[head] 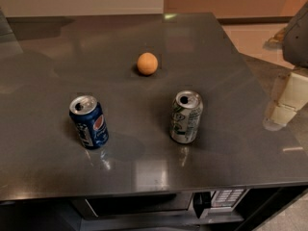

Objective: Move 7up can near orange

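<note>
The 7up can (186,117), silver-white with green markings and a silver top, stands upright on the dark grey table (144,172), right of centre. The orange (147,63), small and round, lies farther back, up and to the left of the can, well apart from it. My gripper (281,110) hangs at the right edge of the view, over the table's right side, to the right of the 7up can and not touching it. It holds nothing that I can see.
A dark blue Pepsi can (89,122) stands upright at the left, level with the 7up can. A microwave (211,198) sits under the table's front edge. The table's right edge runs close to the gripper.
</note>
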Available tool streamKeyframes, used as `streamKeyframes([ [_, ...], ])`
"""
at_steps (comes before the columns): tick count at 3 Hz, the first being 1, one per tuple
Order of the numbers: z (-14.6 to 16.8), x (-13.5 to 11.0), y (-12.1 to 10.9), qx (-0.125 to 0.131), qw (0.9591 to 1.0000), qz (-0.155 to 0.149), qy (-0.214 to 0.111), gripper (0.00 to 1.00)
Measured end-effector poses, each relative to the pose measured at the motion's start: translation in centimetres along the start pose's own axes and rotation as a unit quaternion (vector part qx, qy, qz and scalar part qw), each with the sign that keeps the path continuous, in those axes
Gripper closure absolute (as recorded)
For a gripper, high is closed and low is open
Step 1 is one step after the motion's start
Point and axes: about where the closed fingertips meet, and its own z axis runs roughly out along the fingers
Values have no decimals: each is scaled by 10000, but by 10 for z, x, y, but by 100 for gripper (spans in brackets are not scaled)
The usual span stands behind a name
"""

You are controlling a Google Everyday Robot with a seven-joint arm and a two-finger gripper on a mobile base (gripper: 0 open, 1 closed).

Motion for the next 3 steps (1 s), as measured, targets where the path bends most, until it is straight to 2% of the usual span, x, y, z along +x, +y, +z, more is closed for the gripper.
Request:
streamKeyframes([
  [2,0,-5,0,31,9999,-19,-98,0],
  [3,8,-23,4,-42,9992,-141,-370,0],
])
